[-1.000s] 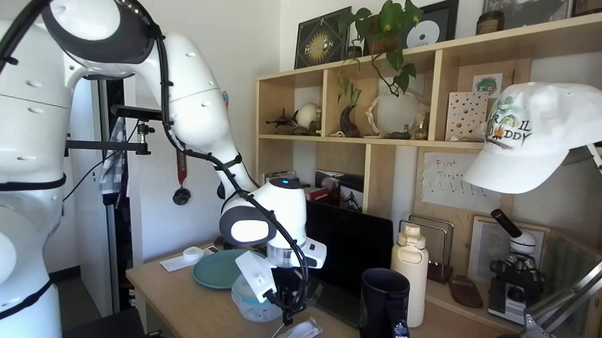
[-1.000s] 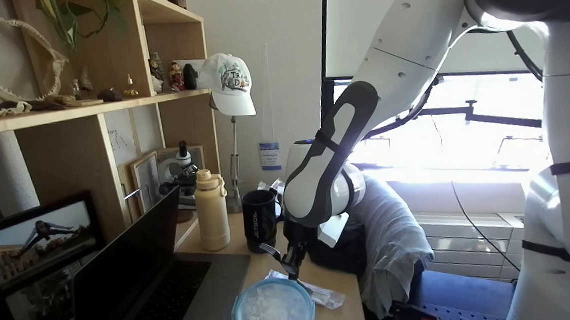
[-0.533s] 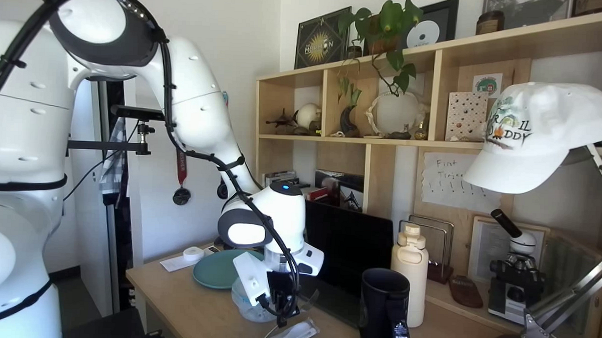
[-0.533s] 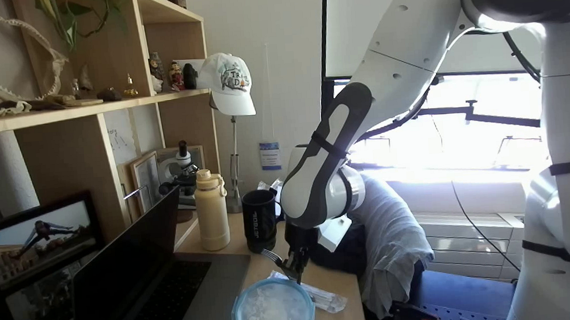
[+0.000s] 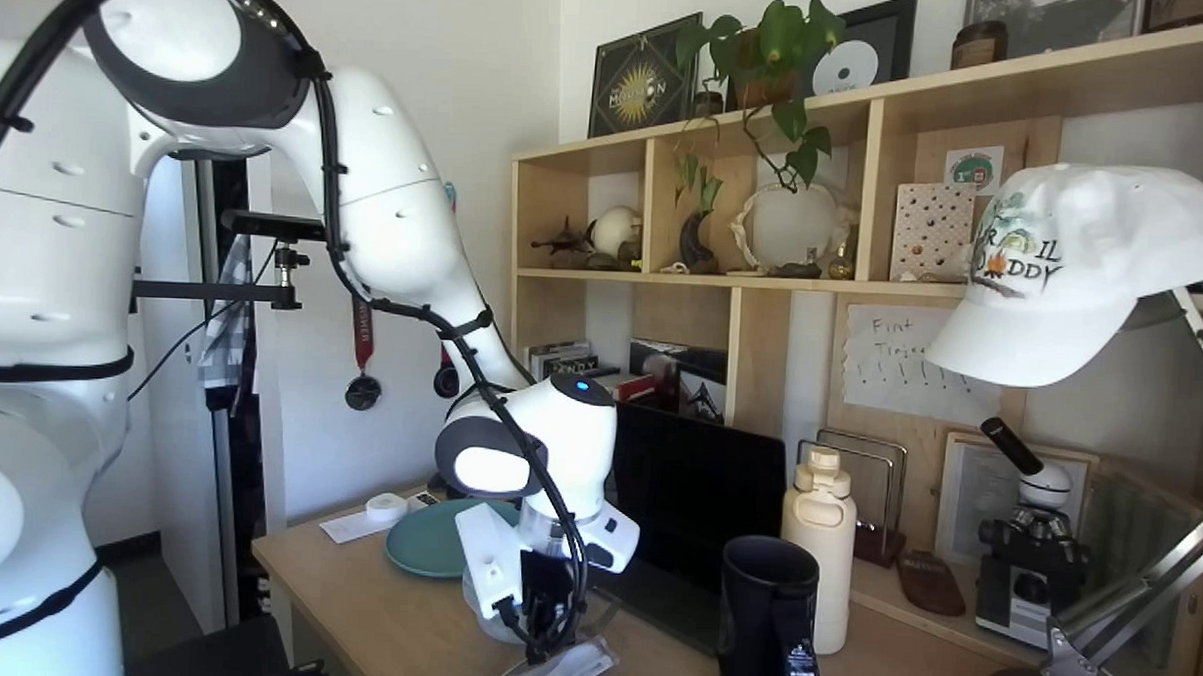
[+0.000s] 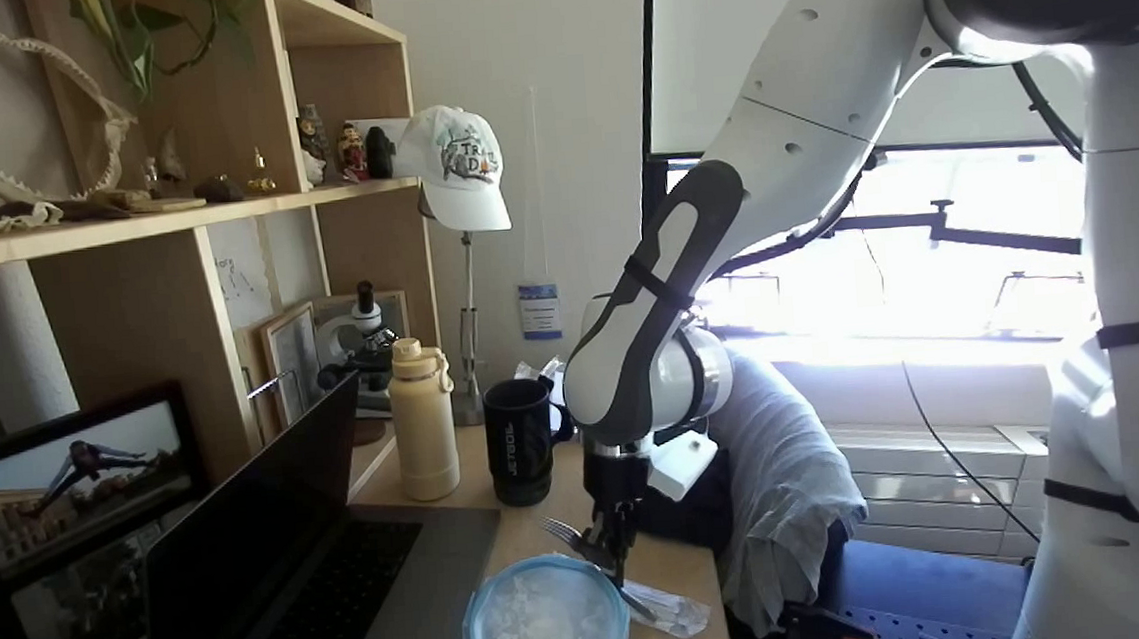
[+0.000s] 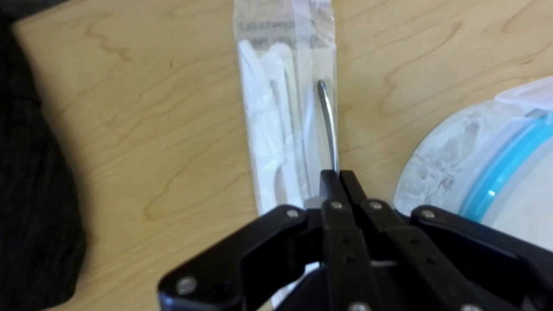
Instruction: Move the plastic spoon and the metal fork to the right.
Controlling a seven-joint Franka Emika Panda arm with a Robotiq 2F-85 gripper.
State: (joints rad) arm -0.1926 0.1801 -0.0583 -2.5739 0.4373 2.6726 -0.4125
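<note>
The metal fork shows its handle (image 7: pixel 329 123) in the wrist view. Its tines (image 6: pixel 561 532) point toward the laptop in an exterior view. My gripper (image 7: pixel 339 172) is shut on the fork partway along it, low over the table. A clear packet (image 7: pixel 268 125) of white plastic cutlery lies flat under the fork and partly beneath the gripper. It also shows in both exterior views (image 5: pixel 572 669) (image 6: pixel 678 611). I cannot tell which piece in it is the spoon. The fork's handle end lies over the packet's edge.
A round container (image 6: pixel 550 617) with a blue-rimmed lid stands close beside the gripper. An open laptop (image 6: pixel 347 576) is beyond the fork. A black mug (image 6: pixel 520 443), a cream bottle (image 6: pixel 423 420) and a green plate (image 5: pixel 434 539) stand on the table (image 5: pixel 371 630).
The gripper has moved down and toward the table's front edge with the fork, which now lies flatter. The packet has shifted slightly the same way.
</note>
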